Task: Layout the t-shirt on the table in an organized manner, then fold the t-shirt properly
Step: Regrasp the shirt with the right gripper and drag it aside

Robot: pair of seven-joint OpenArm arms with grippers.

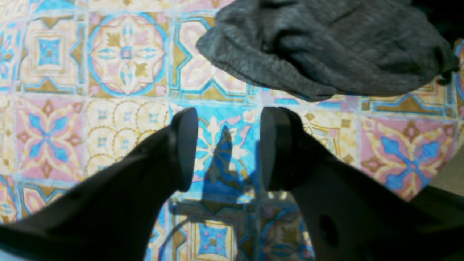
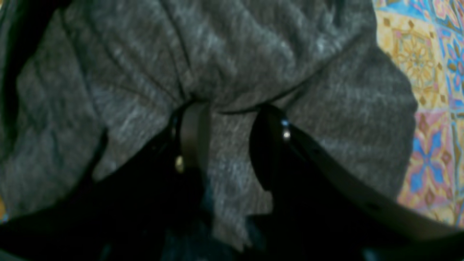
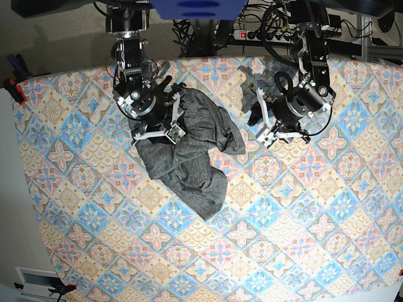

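In the left wrist view the left gripper [image 1: 224,148] hangs parted over bare table [image 1: 54,108] just short of the t-shirt [image 1: 326,50] hem; the right wrist view shows the right gripper [image 2: 228,123] spread, pressing grey cloth; the base view shows the crumpled shirt upper-left, with open table elsewhere.

My base camera looks straight down from high above and takes in the whole table [image 3: 302,251] with both my arms at its far side. My left wrist camera sits close behind my left claw [image 1: 228,148], looking down at the tiles, with the shirt [image 1: 326,47] at the top edge. My right wrist camera is very near the shirt [image 2: 224,65], which nearly fills it. All three views share the shirt and table.
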